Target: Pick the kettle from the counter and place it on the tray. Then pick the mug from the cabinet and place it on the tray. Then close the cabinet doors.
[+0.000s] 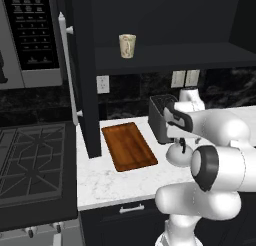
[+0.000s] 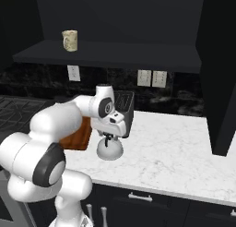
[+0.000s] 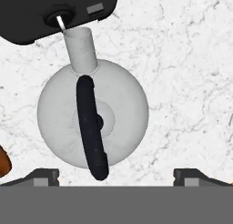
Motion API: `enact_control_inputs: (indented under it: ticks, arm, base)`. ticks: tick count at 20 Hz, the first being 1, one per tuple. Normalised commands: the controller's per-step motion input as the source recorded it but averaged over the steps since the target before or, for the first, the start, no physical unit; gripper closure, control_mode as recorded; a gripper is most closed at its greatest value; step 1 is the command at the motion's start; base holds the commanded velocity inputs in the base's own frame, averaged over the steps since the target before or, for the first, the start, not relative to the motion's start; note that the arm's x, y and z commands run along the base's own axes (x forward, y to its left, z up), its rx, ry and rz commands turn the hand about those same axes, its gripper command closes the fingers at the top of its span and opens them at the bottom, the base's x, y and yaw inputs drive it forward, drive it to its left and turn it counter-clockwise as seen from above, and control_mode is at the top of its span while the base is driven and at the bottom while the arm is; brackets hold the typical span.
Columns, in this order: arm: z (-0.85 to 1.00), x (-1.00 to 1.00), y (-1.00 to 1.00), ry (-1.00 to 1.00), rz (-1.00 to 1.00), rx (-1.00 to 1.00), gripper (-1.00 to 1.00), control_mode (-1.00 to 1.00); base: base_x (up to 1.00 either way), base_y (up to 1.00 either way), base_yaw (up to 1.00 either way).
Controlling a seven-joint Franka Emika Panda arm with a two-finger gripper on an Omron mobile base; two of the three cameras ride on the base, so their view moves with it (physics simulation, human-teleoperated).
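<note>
The gripper (image 3: 116, 175) hangs straight above the kettle (image 3: 93, 114) with its jaws spread wide and grasping nothing; in the hand view the two dark fingertips (image 3: 41, 175) sit far apart at about 7 and 5 o'clock, and the kettle's black arched handle (image 3: 91, 127) runs from 12 to 6 o'clock between them, nearer the 7 o'clock tip. The kettle's short spout (image 3: 81, 48) points to 12 o'clock toward the dark toaster (image 3: 50, 11), nearly meeting it. The kettle stands upright on the white marble counter (image 3: 182, 82). In the right base view the kettle (image 2: 109, 150) sits just under the robot's hand, with the toaster (image 2: 124, 108) behind it and the reddish-brown tray (image 2: 76, 136) beside it at 9 o'clock, partly hidden by the arm. In the left base view the tray (image 1: 129, 146) lies flat on the counter (image 1: 115, 185) with nothing on it, the kettle (image 1: 176, 155) at its 3 o'clock, just beside the toaster (image 1: 161, 117). The cream mug (image 1: 127, 45) stands upright on the shelf of the dark cabinet (image 1: 165, 52), at 12 o'clock from the tray. A cabinet door (image 1: 82, 75) with its long silver bar handle (image 1: 69, 70) stands swung open at 9 o'clock from the mug, the stovetop (image 1: 32, 160) below it to the left.
</note>
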Motion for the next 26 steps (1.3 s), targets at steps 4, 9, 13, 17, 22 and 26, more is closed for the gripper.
enact_control_inputs:
  ticks: [4,9,13,17,22,26]
  arm:
    - [-0.23,0.05,0.00,0.00,0.00,0.00,-1.00,-1.00]
    - [-0.14,0.02,0.00,-0.02,0.00,0.00,-1.00,-1.00]
    - [-0.05,0.01,0.00,-0.08,0.00,0.02,-1.00,-1.00]
    - [-0.03,0.07,0.00,-0.12,0.00,0.05,-1.00,-1.00]
    - [-0.01,0.04,0.00,-0.11,0.00,0.03,-1.00,-1.00]
    - [-0.10,0.13,0.02,0.00,0.00,0.00,-1.00,-1.00]
  base:
    - [0.00,0.00,0.00]
    - [0.00,0.00,0.00]
    - [0.00,0.00,0.00]
    - [0.00,0.00,0.00]
    - [0.00,0.00,0.00]
    - [0.00,0.00,0.00]
